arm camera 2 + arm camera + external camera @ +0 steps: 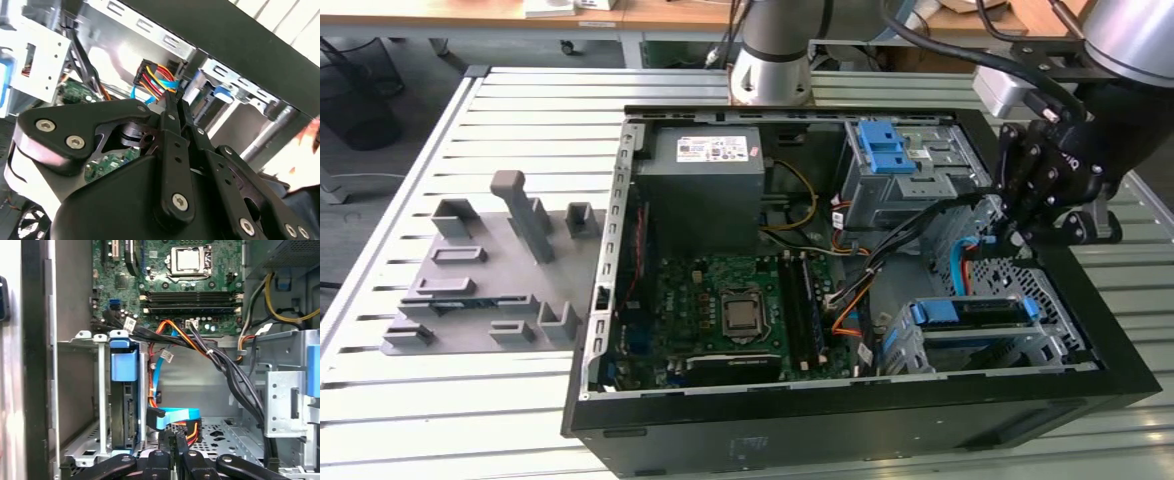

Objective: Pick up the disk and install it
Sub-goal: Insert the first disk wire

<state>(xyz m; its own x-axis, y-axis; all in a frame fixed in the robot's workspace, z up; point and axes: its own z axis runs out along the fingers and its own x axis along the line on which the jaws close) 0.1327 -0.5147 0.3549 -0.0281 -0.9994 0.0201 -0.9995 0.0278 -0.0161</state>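
Gripper (pixel 1017 232) is at about the level of the open PC case's top rim, over the perforated metal floor between the two drive cages. In the second wrist view the fingers (pixel 172 120) are nearly closed, most likely with something thin between them, tips right at the multicoloured power connector (pixel 156 80) and blue SATA cable (pixel 172 416).

The disk (pixel 970 313) in its blue carrier sits in the lower drive cage (pixel 987 345), near the case front. In the first wrist view it stands edge-on in the cage (pixel 121 405).

Judgement: the disk looks seated, and the work in hand is around the cabling. To do it well, keep the closed tips clear of the loose black cable bundle (pixel 225 370) and avoid dragging the connector sideways.

Relative position: disk is beside the fingers, apart, not touching; cage wall lies between.
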